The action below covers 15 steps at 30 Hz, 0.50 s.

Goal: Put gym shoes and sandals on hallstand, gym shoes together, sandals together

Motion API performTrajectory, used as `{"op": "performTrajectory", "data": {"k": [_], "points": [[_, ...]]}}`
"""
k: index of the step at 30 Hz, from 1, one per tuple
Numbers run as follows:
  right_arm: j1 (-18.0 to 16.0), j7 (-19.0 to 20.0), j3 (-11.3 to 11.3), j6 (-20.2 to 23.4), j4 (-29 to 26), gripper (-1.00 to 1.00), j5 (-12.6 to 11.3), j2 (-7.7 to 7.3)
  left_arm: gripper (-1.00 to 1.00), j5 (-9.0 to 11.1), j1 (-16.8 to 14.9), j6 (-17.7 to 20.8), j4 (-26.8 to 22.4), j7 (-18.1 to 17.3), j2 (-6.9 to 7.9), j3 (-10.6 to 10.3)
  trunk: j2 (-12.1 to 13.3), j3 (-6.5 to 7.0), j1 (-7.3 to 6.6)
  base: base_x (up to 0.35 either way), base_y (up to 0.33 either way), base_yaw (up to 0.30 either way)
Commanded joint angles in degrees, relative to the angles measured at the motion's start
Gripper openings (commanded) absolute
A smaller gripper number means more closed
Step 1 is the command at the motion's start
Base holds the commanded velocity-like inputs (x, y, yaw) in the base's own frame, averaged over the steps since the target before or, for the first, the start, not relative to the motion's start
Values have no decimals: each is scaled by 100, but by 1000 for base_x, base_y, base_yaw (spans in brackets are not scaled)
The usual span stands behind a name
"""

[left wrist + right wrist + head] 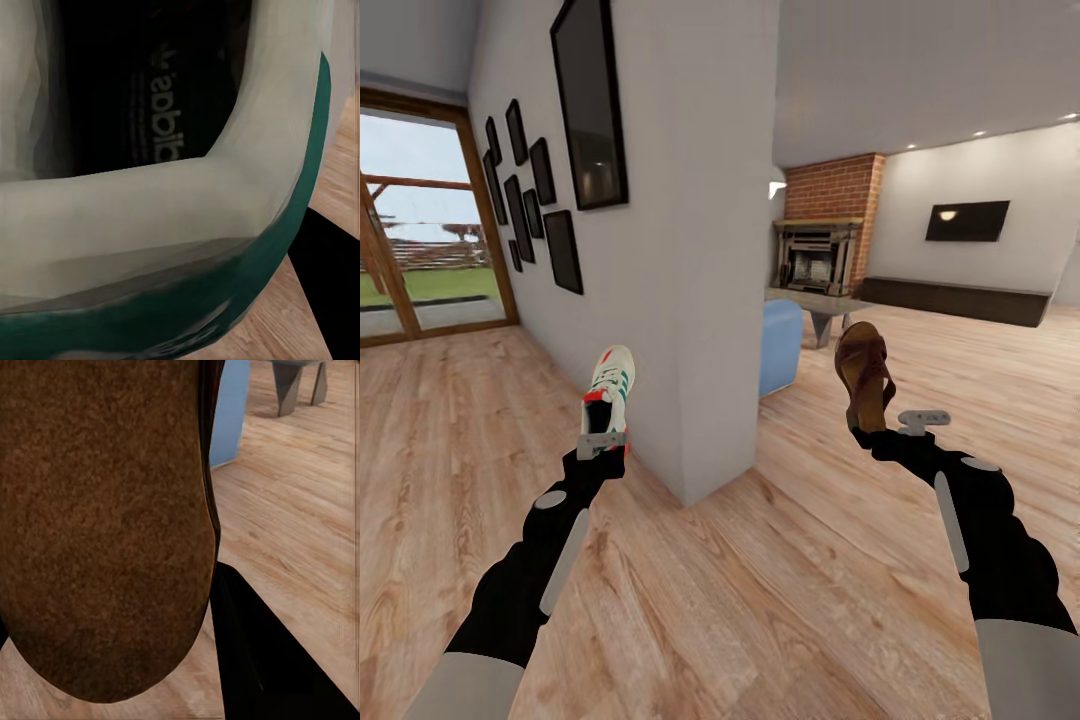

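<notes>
head view: corridor floor [780, 600] is spread below; a white wall [690, 250] is seen at 12 o'clock. gym shoe [608, 388] is held upright, clamped by left gripper [602, 441] at 9 o'clock. sandal [863, 375] is clamped by right gripper [890, 428] at 3 o'clock.

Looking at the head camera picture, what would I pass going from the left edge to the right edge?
Glass door → black picture frames → gym shoe held in the left end effector → blue seat → brick fireplace → sandal in the right end effector → wall television.
</notes>
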Motion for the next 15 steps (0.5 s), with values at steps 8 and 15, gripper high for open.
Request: {"op": "performTrajectory", "data": {"k": [8,15], "points": [[-6,23,-7,36,-7,-100,13,2,-100,61,-2,22,-3,43,4,-12,-3,40,-2,-29,281,-224],[-6,23,-7,36,-4,-100,11,2,-100,61,-2,21,9,43,4,-15,-3,82,-2,-1,305,-234]]}}
